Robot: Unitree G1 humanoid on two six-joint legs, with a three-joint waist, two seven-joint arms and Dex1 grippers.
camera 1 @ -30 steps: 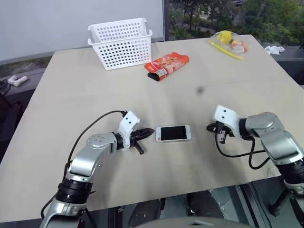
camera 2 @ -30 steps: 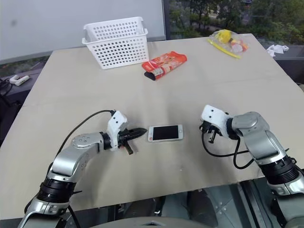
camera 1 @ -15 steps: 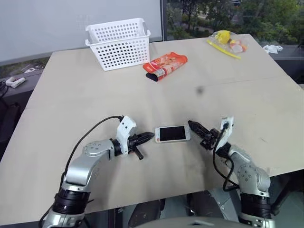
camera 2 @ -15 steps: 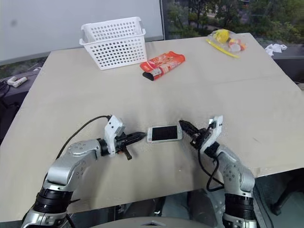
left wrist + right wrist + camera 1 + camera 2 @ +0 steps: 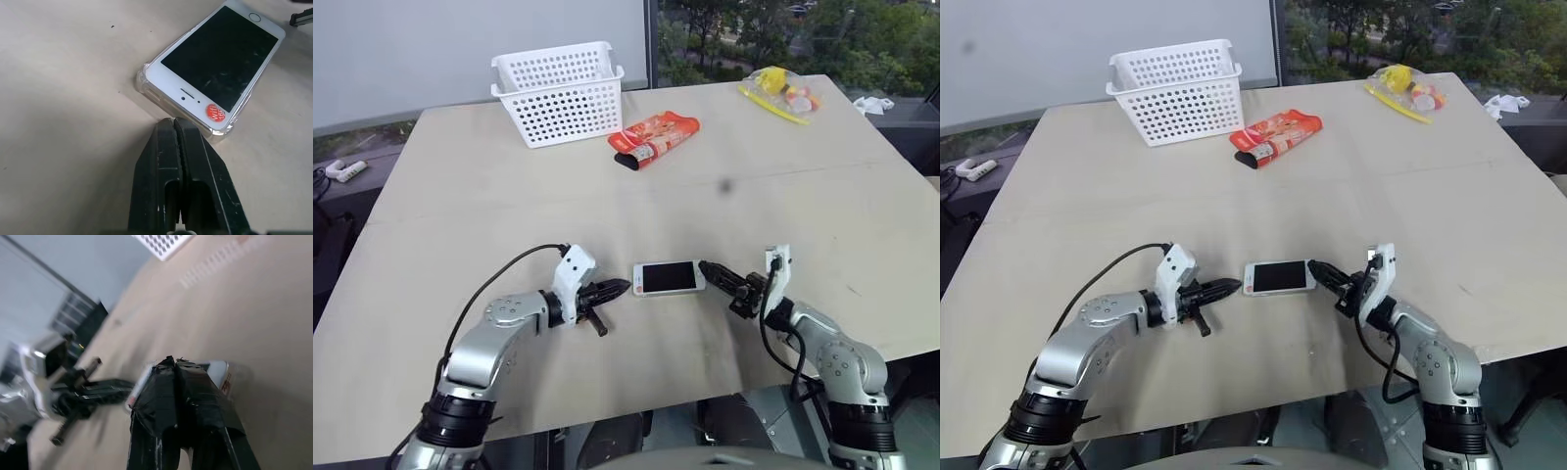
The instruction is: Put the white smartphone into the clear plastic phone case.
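Note:
The white smartphone lies flat, screen up, near the table's front middle. In the left wrist view a thin clear plastic phone case rims the smartphone, which sits inside it. My left gripper is shut and empty, its tip a short gap from the phone's left end. My right gripper is also shut and empty. It points left at the phone's right end; I cannot tell whether it touches.
A white perforated basket stands at the back left of the table. A red snack pouch lies beside it and a yellow bag at the back right. The table's front edge runs just below both arms.
My right arm has swung in from the right and rolled over; its shut gripper now points at the phone's right end. The left gripper has drawn back slightly. The phone has not moved.

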